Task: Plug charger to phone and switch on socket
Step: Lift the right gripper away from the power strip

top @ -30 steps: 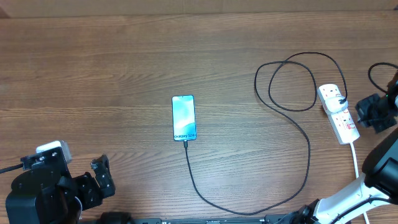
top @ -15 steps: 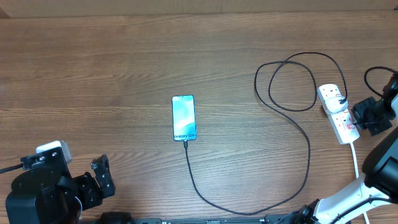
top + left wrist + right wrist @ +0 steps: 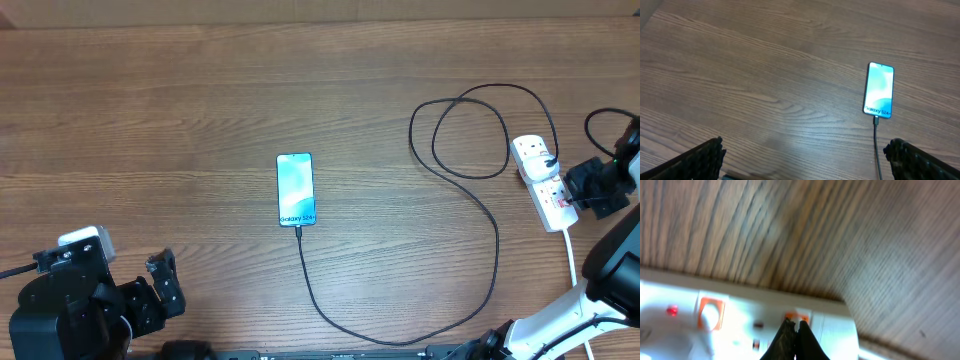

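1. Right pincer (image 3: 572, 188) is staying clenched on nothing. Over the last second it has been edging slightly leftward beside the socket (image 3: 541, 180), and its tips are now sitting at the strip's right edge.
2. That shift is suggesting the switching step is under way. In the right wrist view the closed tips (image 3: 790, 336) are pointing at a red rocker (image 3: 798, 316), though I cannot tell whether they are pressing it.
3. Nothing else is changing. The phone (image 3: 295, 189) is lying mid-bench, screen up. The charger (image 3: 497, 250) is running from the phone's bottom edge in a long curve and looping up to the socket at the right side, so the plugging step is looking done.
4. Reaching in from the lower right corner, the right arm is holding its wrist turned so the right pincer is pointing down at the socket.
5. Parked at the lower left, the left pincer (image 3: 805, 162) is hanging released and wide, well apart from the phone, with its camera looking across the bench (image 3: 740, 75).
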`<state>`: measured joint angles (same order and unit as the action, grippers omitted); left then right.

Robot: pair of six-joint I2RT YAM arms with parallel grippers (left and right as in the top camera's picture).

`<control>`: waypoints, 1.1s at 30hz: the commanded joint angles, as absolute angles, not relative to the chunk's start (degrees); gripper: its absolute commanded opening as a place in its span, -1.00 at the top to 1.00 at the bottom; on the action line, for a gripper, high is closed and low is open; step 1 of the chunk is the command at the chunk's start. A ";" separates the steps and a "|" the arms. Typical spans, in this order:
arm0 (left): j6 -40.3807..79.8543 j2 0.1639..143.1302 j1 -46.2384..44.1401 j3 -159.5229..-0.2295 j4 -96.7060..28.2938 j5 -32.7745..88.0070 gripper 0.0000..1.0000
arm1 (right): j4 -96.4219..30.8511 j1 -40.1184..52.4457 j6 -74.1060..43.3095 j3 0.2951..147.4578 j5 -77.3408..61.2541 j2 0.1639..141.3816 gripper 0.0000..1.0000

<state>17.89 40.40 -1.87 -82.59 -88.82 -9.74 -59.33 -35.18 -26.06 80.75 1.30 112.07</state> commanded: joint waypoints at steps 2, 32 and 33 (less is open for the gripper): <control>18.02 39.88 -2.28 -82.24 -88.97 -10.92 -0.99 | -63.13 -35.05 -24.77 90.83 0.25 107.92 0.92; 18.28 10.79 5.39 -82.21 -88.86 -11.97 -0.99 | -29.67 -30.48 -21.50 100.53 -32.64 56.80 0.92; 18.50 10.55 5.76 -82.24 -88.88 -11.97 -0.99 | -32.40 -29.32 -19.07 100.51 -32.40 56.10 0.92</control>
<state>17.89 11.75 4.49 -82.21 -88.99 -11.42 -29.41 -31.42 -28.05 100.55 -31.48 56.64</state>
